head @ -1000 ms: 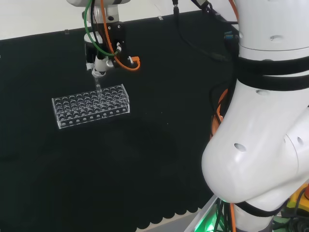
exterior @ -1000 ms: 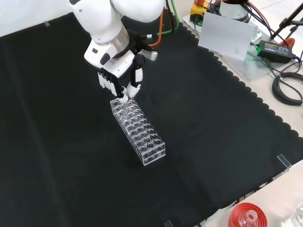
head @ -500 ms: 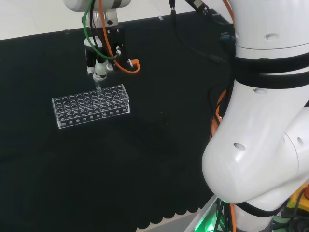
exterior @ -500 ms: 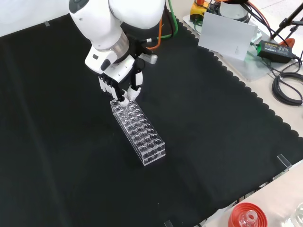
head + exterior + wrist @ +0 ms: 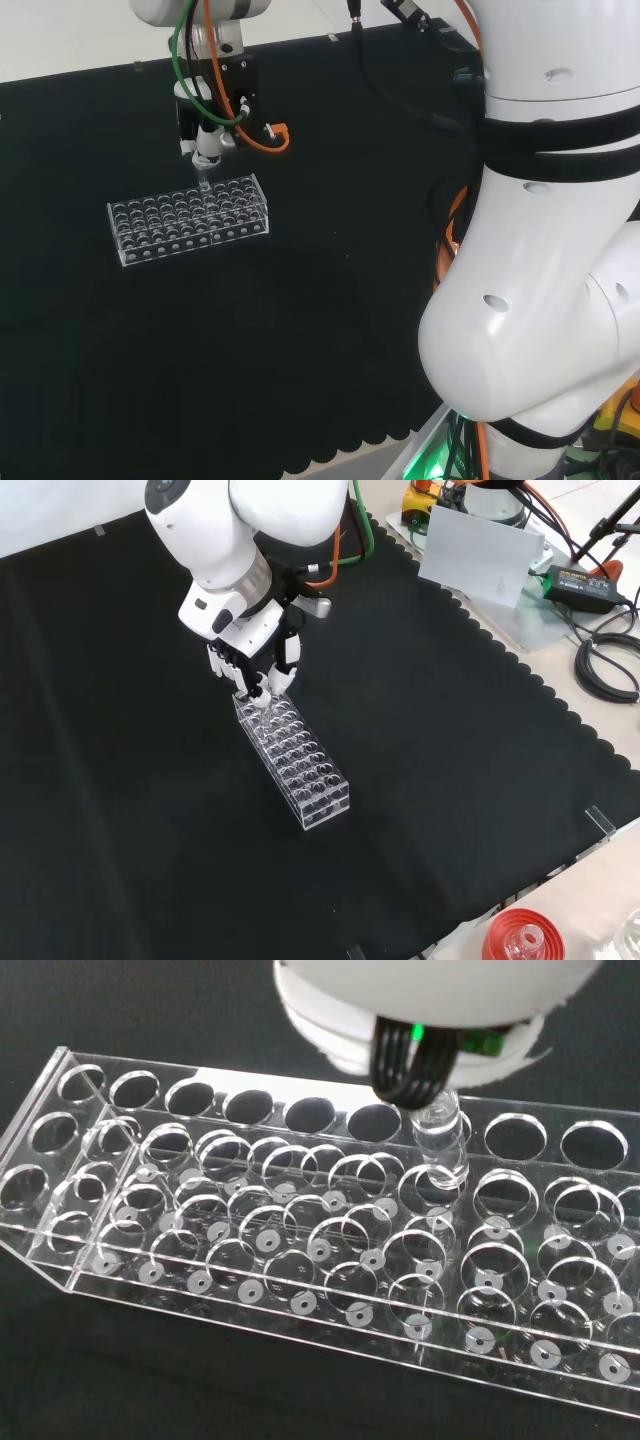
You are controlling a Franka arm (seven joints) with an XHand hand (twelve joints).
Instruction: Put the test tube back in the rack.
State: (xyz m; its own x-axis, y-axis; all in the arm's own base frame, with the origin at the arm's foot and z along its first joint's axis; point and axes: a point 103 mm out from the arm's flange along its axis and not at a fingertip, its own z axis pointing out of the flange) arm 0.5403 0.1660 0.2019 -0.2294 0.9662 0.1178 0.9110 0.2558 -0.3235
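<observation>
Robot hand [image 5: 252, 658] pinches test tube [image 5: 438, 1145] upright over rack [image 5: 293, 759] on worktop [image 5: 450, 780], tip at a hole near rack's far end. Risk: tube slightly off-centre, catches the hole's rim, tilts or tips the rack.

Glossy white arm links [image 5: 540, 330] with black bands, orange and green cables [image 5: 195, 40], black-and-white fingers [image 5: 283, 670].

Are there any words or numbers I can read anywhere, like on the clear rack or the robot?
None can be read.
The rack: clear plastic, no print on it.
The test tube: no marks to see.
The hand and the white arm: no words that show.
The black box with a label at the bench's edge: print too small to read.
</observation>
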